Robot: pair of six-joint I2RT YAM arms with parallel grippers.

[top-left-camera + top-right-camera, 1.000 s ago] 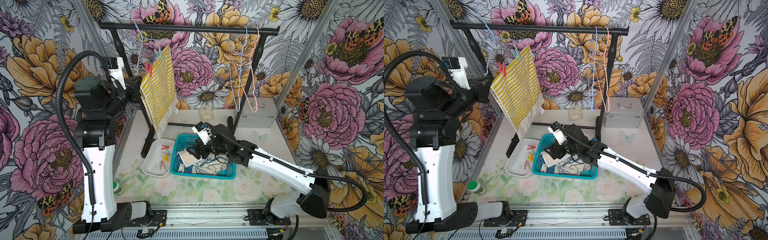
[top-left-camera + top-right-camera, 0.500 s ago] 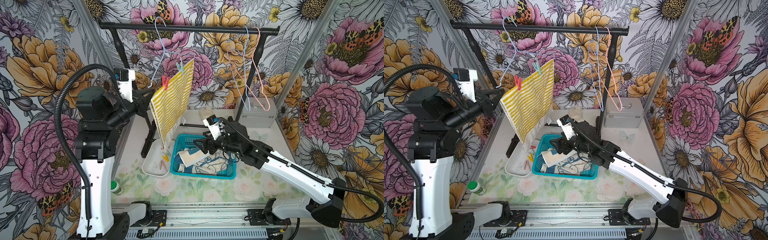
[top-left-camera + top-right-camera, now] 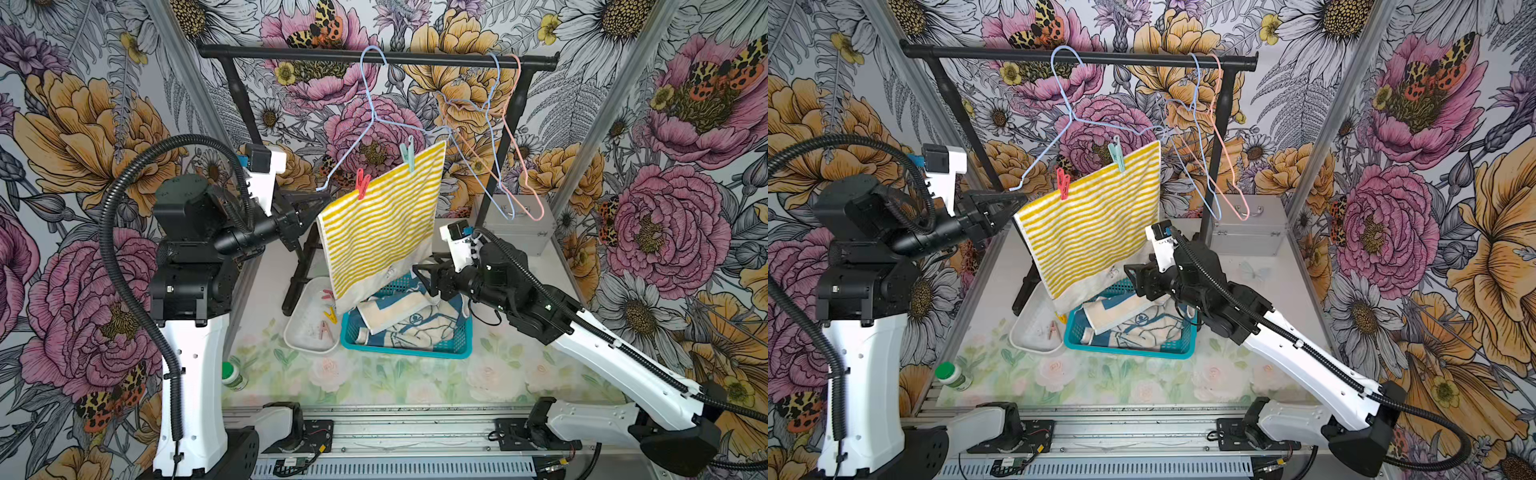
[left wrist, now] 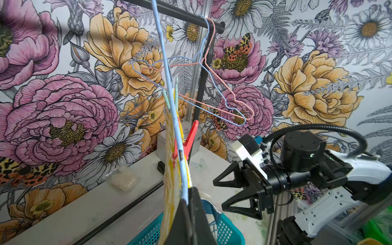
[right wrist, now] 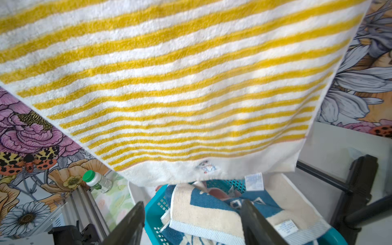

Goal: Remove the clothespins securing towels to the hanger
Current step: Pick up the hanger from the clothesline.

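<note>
Right gripper (image 3: 420,281) (jaws apart) near striped towel (image 3: 382,224).

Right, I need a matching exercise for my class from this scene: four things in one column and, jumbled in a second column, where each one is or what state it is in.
Things
1. red clothespin
2. yellow clothespin
3. cream and blue towel
4. left gripper

Places or states
A. lying in the teal basket
B. clipped on the striped towel
C. shut on the blue hanger
D. lying in the white tray

Pairs: 1-B, 2-D, 3-A, 4-C
</note>
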